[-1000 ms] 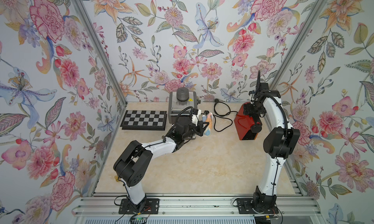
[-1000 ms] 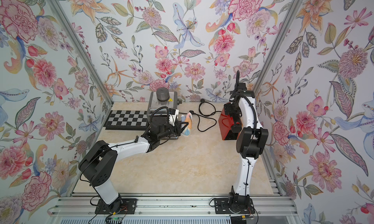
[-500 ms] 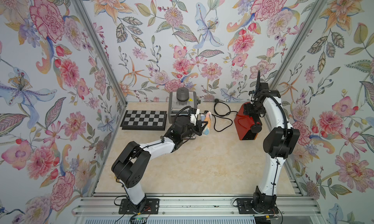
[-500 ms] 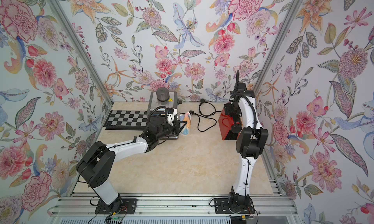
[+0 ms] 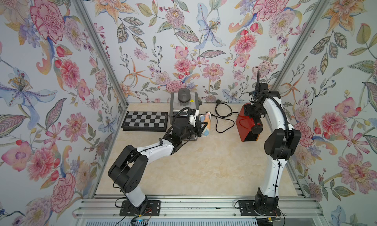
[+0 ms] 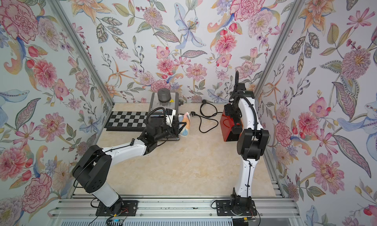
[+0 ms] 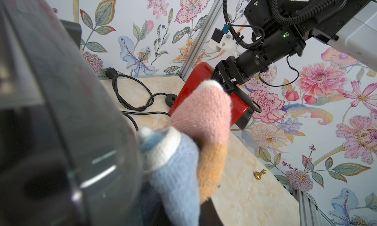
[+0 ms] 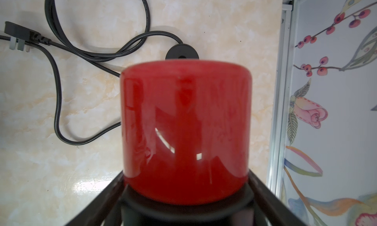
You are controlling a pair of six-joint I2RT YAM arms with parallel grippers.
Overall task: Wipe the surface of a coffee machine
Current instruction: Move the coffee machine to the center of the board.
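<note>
A silver coffee machine (image 5: 183, 106) (image 6: 163, 104) with a grey knob on top stands at the back centre. Its smoky tank (image 7: 61, 112) fills one side of the left wrist view. My left gripper (image 5: 201, 126) (image 6: 179, 126) is shut on a pink, orange and blue cloth (image 5: 206, 124) (image 6: 186, 122) (image 7: 204, 122). The cloth presses against the machine's right side and hides the fingers. My right gripper (image 5: 252, 114) (image 8: 185, 184) has its jaws spread wide and closed on a glossy red appliance (image 5: 243, 122) (image 6: 226, 125) (image 8: 185, 122) at the right.
A chessboard (image 5: 144, 120) lies left of the machine. A black power cord (image 5: 222, 116) (image 8: 61, 82) loops on the table between the machine and the red appliance. A small gold pawn (image 7: 259, 174) stands near the right wall. Floral walls enclose three sides.
My left gripper and the cloth have shifted slightly along the machine's right side. The right arm has shifted slightly to the left, its gripper still on the red appliance.
</note>
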